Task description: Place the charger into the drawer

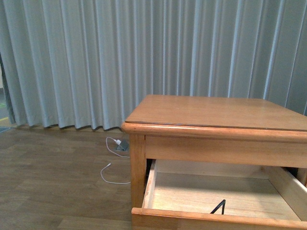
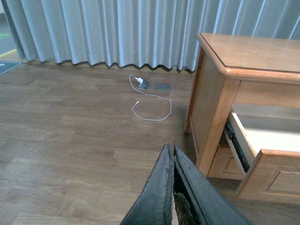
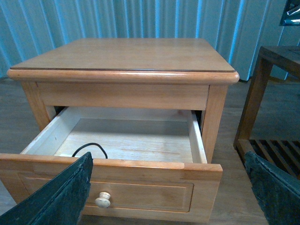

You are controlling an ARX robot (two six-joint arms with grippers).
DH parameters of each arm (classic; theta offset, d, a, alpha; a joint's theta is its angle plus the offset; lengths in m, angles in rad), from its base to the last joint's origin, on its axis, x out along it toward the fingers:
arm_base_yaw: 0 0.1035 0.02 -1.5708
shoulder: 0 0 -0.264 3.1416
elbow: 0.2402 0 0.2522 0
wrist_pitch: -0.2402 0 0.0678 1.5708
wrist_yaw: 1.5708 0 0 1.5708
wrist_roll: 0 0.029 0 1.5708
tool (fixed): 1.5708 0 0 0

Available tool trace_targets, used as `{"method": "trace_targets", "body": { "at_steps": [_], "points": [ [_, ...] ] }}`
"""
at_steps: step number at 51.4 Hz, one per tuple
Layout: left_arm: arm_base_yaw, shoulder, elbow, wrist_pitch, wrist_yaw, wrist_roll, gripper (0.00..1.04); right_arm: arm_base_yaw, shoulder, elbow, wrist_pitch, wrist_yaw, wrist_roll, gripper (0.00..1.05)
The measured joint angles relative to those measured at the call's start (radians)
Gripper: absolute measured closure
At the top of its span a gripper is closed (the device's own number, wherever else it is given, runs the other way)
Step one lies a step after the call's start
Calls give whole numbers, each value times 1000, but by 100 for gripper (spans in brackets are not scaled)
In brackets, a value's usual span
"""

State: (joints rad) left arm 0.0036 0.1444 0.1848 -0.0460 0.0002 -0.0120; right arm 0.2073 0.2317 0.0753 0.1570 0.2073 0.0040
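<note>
The nightstand's upper drawer (image 3: 140, 185) stands pulled out, its round knob (image 3: 103, 199) facing me. Inside it lies a loop of thin black cable (image 3: 92, 147), also poking above the drawer's front rim (image 1: 192, 218) as a black bend (image 1: 219, 206). This is the charger's cable. Its white plug block is hidden behind the drawer front. My right gripper (image 3: 168, 161) is open, its fingers spread wide in front of the drawer front, holding nothing. My left gripper (image 2: 170, 147) is shut and empty over the wood floor, left of the nightstand, where the drawer (image 2: 276, 176) shows from the side.
A white-cabled charger with a grey block (image 1: 122, 145) (image 2: 144, 83) lies on the floor by the curtain (image 1: 96, 57). The lower drawer (image 2: 225, 164) is closed. A dark wooden slatted stand (image 3: 262, 93) is to the right of the nightstand.
</note>
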Motion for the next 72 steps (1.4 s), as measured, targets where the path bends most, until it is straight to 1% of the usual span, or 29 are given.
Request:
{"method": "trace_targets", "body": {
  "at_steps": [18,45,58,59,62,64,66,69,70,72],
  "points": [
    [0,-60,-88,26,0,4,101,0,0,0,0,0,0,8],
    [0,-135,-170,40,0,4,101,0,0,0,0,0,0,8],
    [0,-142,-172,40,0,5,101,0,0,0,0,0,0,8],
    [0,-142,-172,40,0,5,101,6,5,2,-12,26,-11,8],
    [0,-142,-172,40,0,5,91,33,39,37,-119,148,-34,8],
    [0,-142,-172,40,0,5,86,38,64,56,-164,169,-34,8],
    [0,-143,-172,40,0,5,79,35,102,75,-204,159,-29,8],
    [0,-143,-172,40,0,5,68,24,155,98,-230,119,-25,8],
    [0,-143,-172,40,0,5,66,18,180,109,-238,97,-21,8],
    [0,-143,-172,40,0,5,59,5,233,131,-243,46,-18,8]
  ]
}}
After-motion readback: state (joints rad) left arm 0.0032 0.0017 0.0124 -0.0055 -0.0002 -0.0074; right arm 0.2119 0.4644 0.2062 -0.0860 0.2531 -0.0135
